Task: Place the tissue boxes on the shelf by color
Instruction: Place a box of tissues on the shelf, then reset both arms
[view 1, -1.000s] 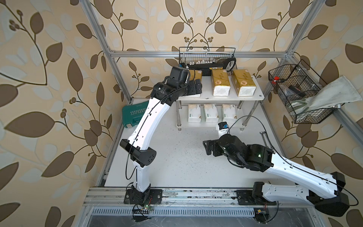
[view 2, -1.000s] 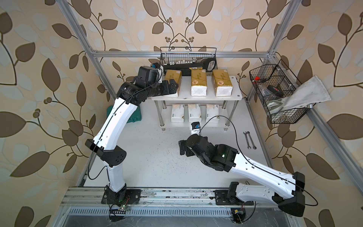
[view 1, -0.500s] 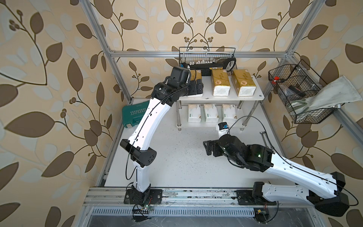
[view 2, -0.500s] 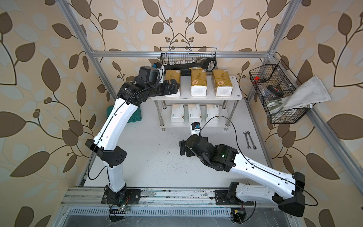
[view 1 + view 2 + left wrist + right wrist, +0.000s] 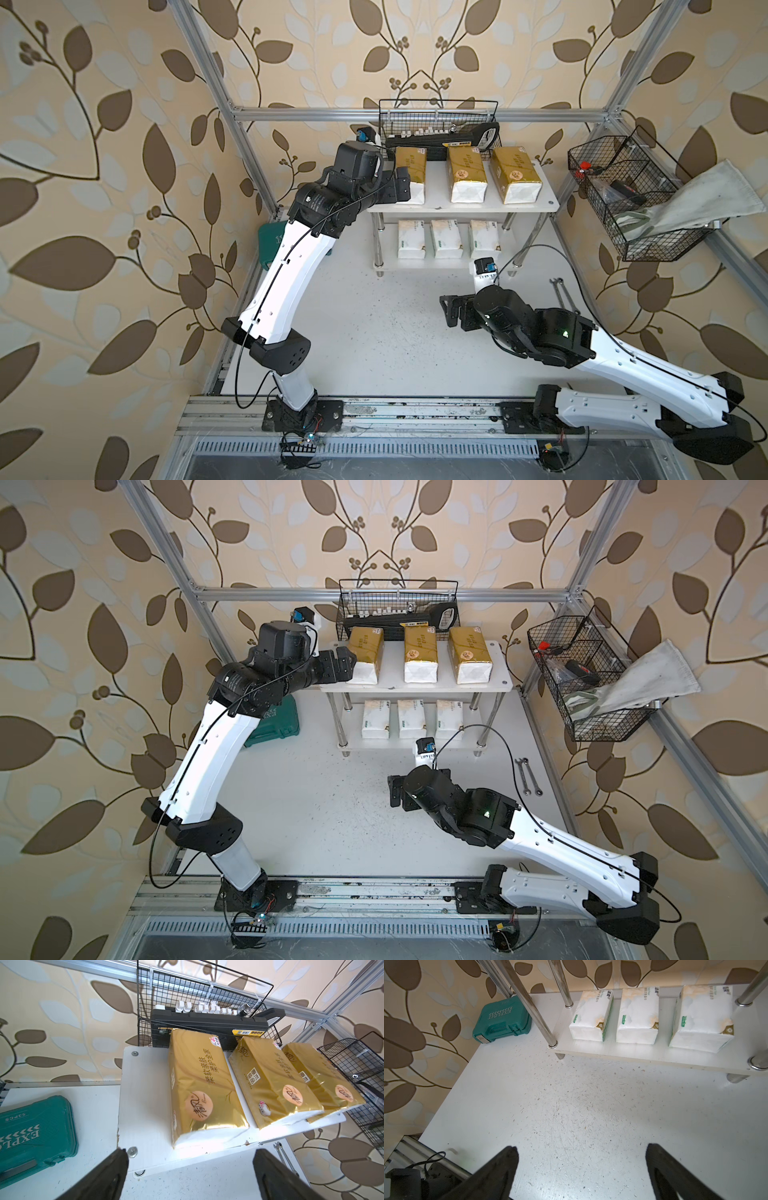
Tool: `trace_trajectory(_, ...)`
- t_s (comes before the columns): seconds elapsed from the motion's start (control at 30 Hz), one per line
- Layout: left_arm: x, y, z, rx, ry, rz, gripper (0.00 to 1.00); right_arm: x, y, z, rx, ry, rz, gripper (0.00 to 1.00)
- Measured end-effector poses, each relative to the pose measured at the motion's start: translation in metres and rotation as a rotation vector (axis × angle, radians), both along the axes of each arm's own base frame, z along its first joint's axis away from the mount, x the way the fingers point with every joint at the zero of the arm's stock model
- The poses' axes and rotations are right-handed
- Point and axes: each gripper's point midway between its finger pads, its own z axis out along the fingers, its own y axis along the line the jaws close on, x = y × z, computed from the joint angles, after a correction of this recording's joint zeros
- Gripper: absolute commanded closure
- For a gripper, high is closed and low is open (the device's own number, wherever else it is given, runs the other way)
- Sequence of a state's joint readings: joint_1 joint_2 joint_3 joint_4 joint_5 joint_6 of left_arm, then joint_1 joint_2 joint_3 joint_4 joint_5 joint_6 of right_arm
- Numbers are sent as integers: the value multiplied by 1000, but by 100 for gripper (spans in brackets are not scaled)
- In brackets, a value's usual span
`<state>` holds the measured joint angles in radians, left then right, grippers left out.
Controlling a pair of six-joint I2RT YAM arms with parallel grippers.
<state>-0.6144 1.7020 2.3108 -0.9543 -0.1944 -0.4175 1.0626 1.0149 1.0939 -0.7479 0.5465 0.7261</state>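
Left wrist view: left end effector (image 5: 190, 1151) spread wide, holding nothing, before the gold tissue box (image 5: 199, 1084); I'd back it straight out.

Left arm (image 5: 286, 266): glossy white curved shells, matte black joint housings. Elbow housing (image 5: 286, 353) nearest rail (image 5: 415, 409) shows ring of small holes. Cylindrical housing (image 5: 316, 201) carries white label print. Thin black cable (image 5: 272, 289) clipped along white shell.
Right arm (image 5: 648, 374): same white-and-black build; green light (image 5: 564, 333) on black housing; loose cable loop (image 5: 536, 246).
Wrist camera block (image 5: 485, 264): white, blue part on top.
Left tool (image 5: 191, 1154), right tool (image 5: 582, 1148): black tapered fingers.
Black base plates (image 5: 299, 417) bolted on rail; small wires (image 5: 309, 436) below rail.
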Motion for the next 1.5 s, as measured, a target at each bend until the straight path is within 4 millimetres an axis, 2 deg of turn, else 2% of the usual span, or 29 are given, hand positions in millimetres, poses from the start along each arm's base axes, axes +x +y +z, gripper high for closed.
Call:
trace_trajectory(0.13, -15, 8, -8, 3, 18, -12, 1, 3, -20, 6, -30, -27, -42, 1)
trace_trajectory(0.27, -36, 24, -20, 15, 30, -7, 1, 13, -56, 18, -50, -68, -137, 1)
trace_trajectory(0.53, -82, 89, -40, 83, -67, 122, 1, 37, -146, 38, -113, -130, -407, 1)
trace_trajectory(0.63, -89, 111, -58, 122, -102, 192, 1, 43, -171, 43, -138, -151, -483, 1)
trace_trajectory(0.73, -89, 123, -83, 182, -114, 239, 1, 48, -188, 47, -156, -176, -536, 1)
trace_trajectory(0.87, -81, 132, -115, 298, -105, 277, 1, 52, -203, 45, -186, -199, -577, 1)
trace_trajectory(1.03, -69, 141, -141, 428, -79, 316, 1, 58, -211, 41, -224, -229, -586, 1)
trace_trajectory(1.17, -63, 147, -161, 427, -73, 343, 1, 64, -215, 37, -255, -247, -590, 1)
trace_trajectory(1.27, -65, 155, -173, 391, -99, 361, 1, 68, -222, 26, -280, -249, -607, 1)
trace_trajectory(1.37, -71, 164, -167, 334, -183, 385, 1, 71, -230, 8, -301, -240, -638, 1)
trace_trajectory(1.5, -78, 178, -140, 230, -324, 441, 1, 78, -239, -24, -343, -201, -677, 1)
